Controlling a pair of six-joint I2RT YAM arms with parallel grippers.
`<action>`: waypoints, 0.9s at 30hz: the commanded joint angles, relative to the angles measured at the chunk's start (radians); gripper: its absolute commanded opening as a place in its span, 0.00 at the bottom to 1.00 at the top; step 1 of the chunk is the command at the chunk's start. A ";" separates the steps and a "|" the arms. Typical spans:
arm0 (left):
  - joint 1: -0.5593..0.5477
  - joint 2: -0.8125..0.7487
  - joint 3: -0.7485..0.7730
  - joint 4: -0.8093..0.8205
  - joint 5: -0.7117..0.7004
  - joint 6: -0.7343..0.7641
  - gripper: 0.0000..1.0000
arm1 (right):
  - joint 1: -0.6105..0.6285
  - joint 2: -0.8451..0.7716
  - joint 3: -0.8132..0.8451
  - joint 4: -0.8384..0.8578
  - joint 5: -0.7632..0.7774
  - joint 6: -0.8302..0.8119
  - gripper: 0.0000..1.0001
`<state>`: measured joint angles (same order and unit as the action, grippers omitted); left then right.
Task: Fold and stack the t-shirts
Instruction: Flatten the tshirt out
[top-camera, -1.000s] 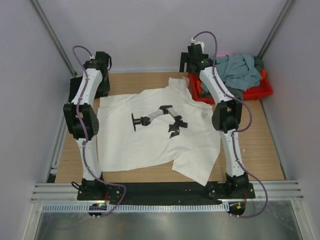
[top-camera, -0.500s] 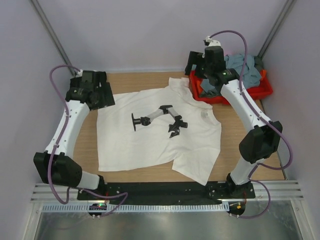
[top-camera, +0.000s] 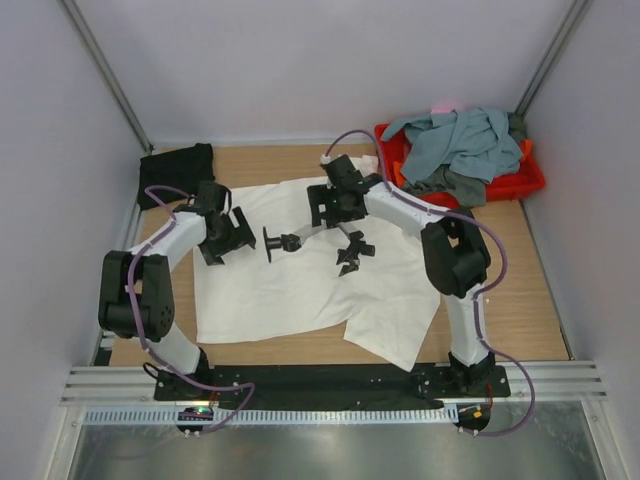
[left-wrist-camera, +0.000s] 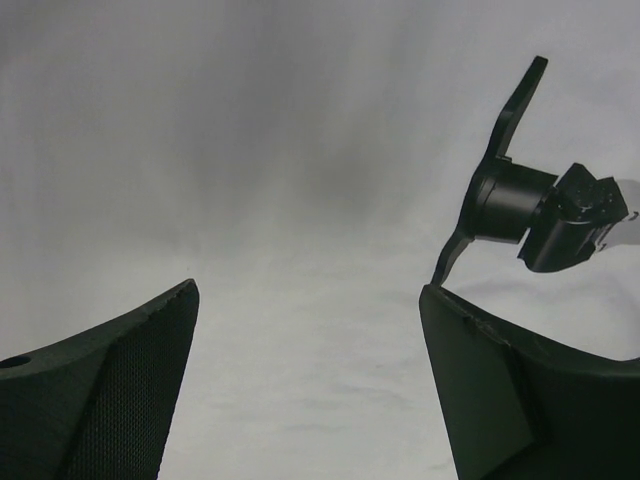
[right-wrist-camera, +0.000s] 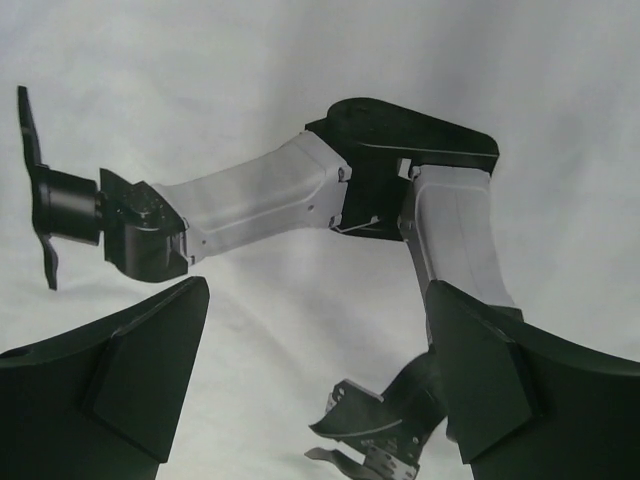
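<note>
Step in hand: folding of the plain white cloth t-shirt (top-camera: 300, 290) looks ready to begin. No fold has been made yet.
Task item, position: the white t-shirt lies spread flat across the middle of the wooden table (top-camera: 510, 280). Its hem is toward the left edge, and the near right part lies skewed and rumpled.
Left gripper (top-camera: 228, 237): over the shirt's left side, toward the left edge of the table. The wrist view shows its fingers set wide with only cloth below (left-wrist-camera: 308, 290).
Right gripper (top-camera: 330, 205): over the shirt's far middle, by the robot-arm print. Fingers set wide, nothing between them (right-wrist-camera: 318, 288).
Next move, judged: both grippers sit over inner cloth. Each would need to reach a shoulder or side edge, pinch it, and carry it across evenly.
Other garments: a black cloth t-shirt (top-camera: 175, 160) lies at the far left corner. A grey-blue t-shirt (top-camera: 460, 140) and a dark grey t-shirt (top-camera: 462, 185) are heaped in the red plastic tray (top-camera: 520, 185) at the far right corner.
Obstructions: the shirt's far right sleeve lies just beside the tray.
Note: the black-and-white robot-arm print (top-camera: 315, 235) is part of the cloth, not a loose object.
</note>
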<state>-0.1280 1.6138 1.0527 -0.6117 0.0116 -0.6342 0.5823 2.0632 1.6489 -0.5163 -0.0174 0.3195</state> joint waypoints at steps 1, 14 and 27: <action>0.017 0.052 0.000 0.072 0.005 -0.039 0.91 | 0.002 0.063 0.106 -0.004 0.013 -0.007 0.97; 0.263 -0.060 -0.102 -0.022 -0.032 -0.027 0.90 | 0.181 0.147 0.008 0.073 -0.029 0.125 0.97; 0.377 -0.256 -0.034 -0.174 -0.021 0.087 0.89 | 0.235 0.181 0.245 -0.123 0.134 0.116 1.00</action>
<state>0.2531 1.4300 0.9710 -0.7395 -0.0345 -0.5915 0.8459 2.2459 1.7851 -0.5106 0.0174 0.4484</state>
